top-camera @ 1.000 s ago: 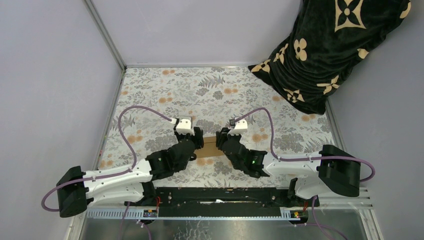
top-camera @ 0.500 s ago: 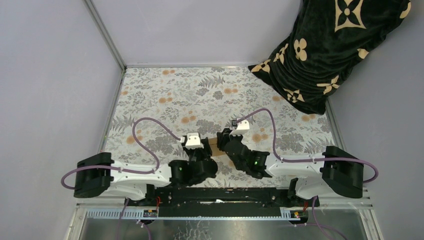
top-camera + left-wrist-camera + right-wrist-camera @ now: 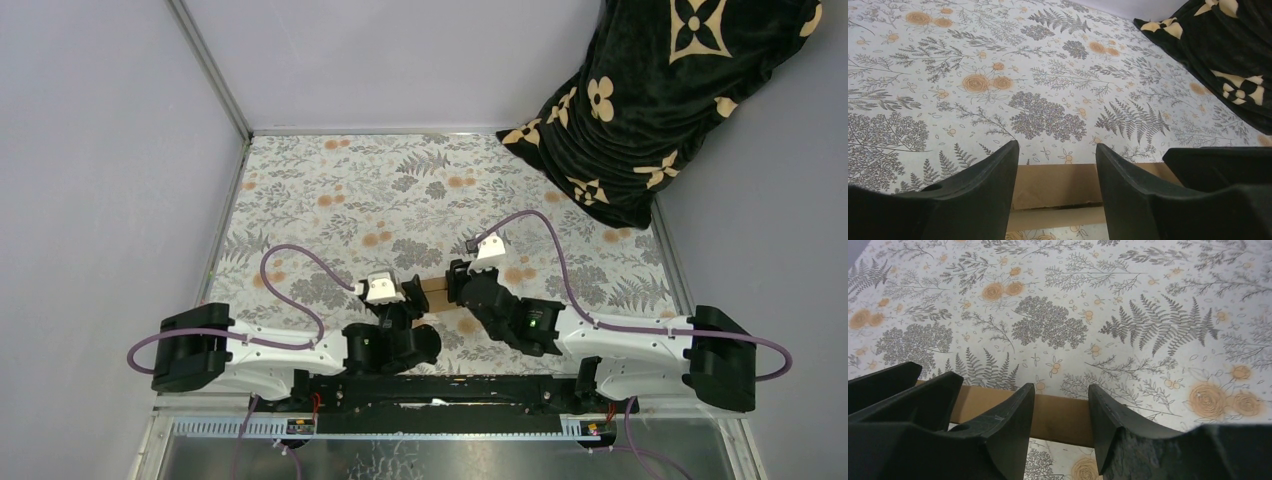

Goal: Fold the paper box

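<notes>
The floral tablecloth (image 3: 340,190) ran back to grey walls, with a black flowered blanket (image 3: 650,100) heaped in the far right corner. The paper box (image 3: 436,294) was near the front edge, between the arms. The left gripper (image 3: 1057,150) and right gripper (image 3: 1061,390) each stood at it, fingers parted, pinching nothing.

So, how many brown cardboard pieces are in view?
1. The brown cardboard box is between the left gripper and the right gripper; more may be hidden under them.
</notes>
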Action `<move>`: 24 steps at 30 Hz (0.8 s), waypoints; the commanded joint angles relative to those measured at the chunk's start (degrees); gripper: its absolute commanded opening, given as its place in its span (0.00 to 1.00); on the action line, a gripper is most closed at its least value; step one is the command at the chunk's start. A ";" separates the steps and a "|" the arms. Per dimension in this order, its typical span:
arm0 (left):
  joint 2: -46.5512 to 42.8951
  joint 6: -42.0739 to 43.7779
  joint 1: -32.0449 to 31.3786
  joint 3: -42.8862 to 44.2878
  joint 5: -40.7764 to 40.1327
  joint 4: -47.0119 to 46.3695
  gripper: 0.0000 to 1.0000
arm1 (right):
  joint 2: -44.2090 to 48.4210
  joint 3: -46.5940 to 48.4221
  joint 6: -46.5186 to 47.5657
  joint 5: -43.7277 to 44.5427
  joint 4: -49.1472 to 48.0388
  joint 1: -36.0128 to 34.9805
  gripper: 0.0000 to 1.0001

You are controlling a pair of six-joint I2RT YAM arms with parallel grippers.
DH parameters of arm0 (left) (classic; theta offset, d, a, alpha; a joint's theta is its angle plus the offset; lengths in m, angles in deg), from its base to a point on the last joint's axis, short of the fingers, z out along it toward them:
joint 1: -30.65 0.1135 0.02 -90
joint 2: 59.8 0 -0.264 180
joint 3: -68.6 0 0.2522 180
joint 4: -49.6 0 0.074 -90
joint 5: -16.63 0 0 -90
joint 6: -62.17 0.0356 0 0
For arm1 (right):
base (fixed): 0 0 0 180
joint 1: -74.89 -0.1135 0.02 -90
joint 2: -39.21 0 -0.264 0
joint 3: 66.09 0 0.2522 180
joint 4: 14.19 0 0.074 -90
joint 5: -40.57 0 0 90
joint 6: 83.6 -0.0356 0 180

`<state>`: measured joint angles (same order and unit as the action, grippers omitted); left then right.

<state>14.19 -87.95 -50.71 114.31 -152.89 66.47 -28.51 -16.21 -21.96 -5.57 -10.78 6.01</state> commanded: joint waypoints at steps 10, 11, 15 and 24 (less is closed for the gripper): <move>-7.10 7.85 -0.47 1.16 7.03 12.07 0.76 | 3.46 5.52 7.09 1.12 5.93 1.03 0.54; -7.65 9.49 -0.34 1.00 7.18 10.85 0.76 | 3.55 5.29 6.98 1.03 5.95 1.03 0.54; -8.18 15.36 0.57 0.41 8.82 4.79 0.77 | 3.67 4.06 6.12 1.01 6.03 1.03 0.54; -7.28 24.31 3.55 2.61 11.32 -2.39 0.77 | 5.27 2.15 5.19 0.83 6.88 1.12 0.54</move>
<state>7.00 -69.35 -48.18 115.38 -141.70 69.01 -25.21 -14.18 -16.59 -5.55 -4.35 6.66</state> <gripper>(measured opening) 0.765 0.542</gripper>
